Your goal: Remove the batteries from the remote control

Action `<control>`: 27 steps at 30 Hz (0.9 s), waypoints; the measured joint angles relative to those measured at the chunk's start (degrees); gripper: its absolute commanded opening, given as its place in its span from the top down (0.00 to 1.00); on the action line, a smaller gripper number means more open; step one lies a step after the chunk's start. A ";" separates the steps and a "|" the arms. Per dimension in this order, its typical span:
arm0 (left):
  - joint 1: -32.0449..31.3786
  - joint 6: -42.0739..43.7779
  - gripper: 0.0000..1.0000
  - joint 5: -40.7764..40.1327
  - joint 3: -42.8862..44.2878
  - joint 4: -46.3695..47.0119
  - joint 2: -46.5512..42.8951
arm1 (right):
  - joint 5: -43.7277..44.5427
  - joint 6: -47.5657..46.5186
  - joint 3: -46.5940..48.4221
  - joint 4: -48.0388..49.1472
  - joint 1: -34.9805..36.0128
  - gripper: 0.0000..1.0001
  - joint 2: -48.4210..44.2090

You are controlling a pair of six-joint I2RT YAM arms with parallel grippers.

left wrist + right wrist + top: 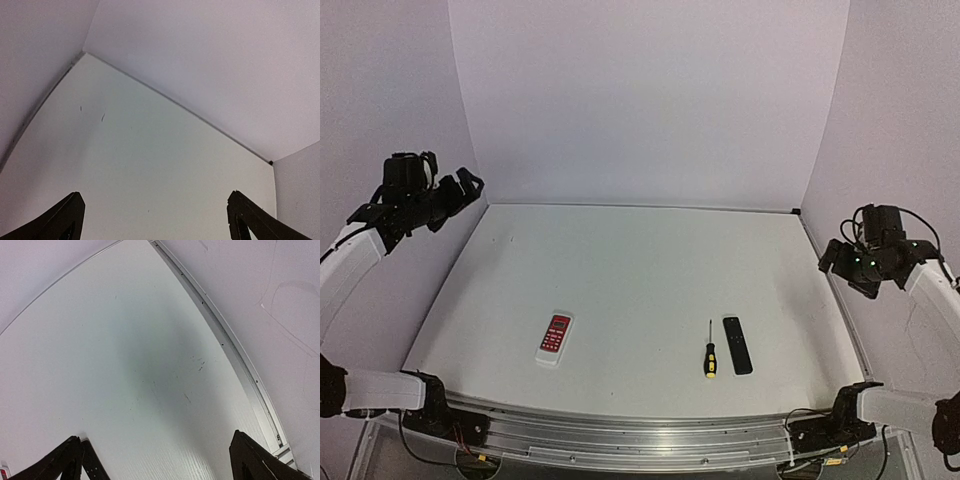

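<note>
The white remote control [555, 338] lies face up, red button panel showing, on the table's front left. No batteries show; they are hidden. My left gripper [466, 186] hangs high at the far left, well away from the remote, open and empty. In the left wrist view its gripper [155, 220] frames only bare table between its fingers [65, 220]. My right gripper [838, 262] is raised at the right edge, open and empty. In the right wrist view the gripper [162, 460] has nothing between its fingertips [252, 457]. A red-and-white sliver [2, 471] shows at that view's bottom left corner.
A yellow-and-black-handled screwdriver [710, 355] and a slim black remote [737, 345] lie side by side at the front right. White walls stand at the back and both sides. A metal rail [235, 360] runs along the table's right edge.
</note>
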 measured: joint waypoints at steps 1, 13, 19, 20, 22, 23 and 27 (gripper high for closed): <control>0.00 -0.72 0.00 1.07 -1.13 -1.49 0.41 | -0.86 0.45 -0.16 -0.21 0.00 0.02 -0.16; -14.86 -5.98 0.01 6.12 -11.02 -7.30 6.00 | -8.65 2.41 -3.46 -1.80 0.00 0.02 -1.87; -26.79 -7.14 0.00 3.03 -11.66 -8.98 15.85 | -13.47 2.80 -5.69 -2.41 0.00 0.03 0.39; -28.22 -7.19 0.00 2.33 -11.49 -9.25 17.63 | -13.99 2.85 -6.16 -2.48 0.00 0.04 0.41; -31.36 -7.18 0.00 0.82 -11.00 -9.84 21.40 | -14.80 3.03 -7.17 -2.69 0.00 0.04 0.05; -32.76 -7.18 0.00 0.05 -10.58 -10.30 23.27 | -14.94 3.11 -7.94 -2.66 0.00 0.04 -0.52; -36.63 -7.13 0.01 -2.09 -8.54 -11.84 30.34 | -14.95 3.25 -11.14 -3.15 0.00 0.04 -4.03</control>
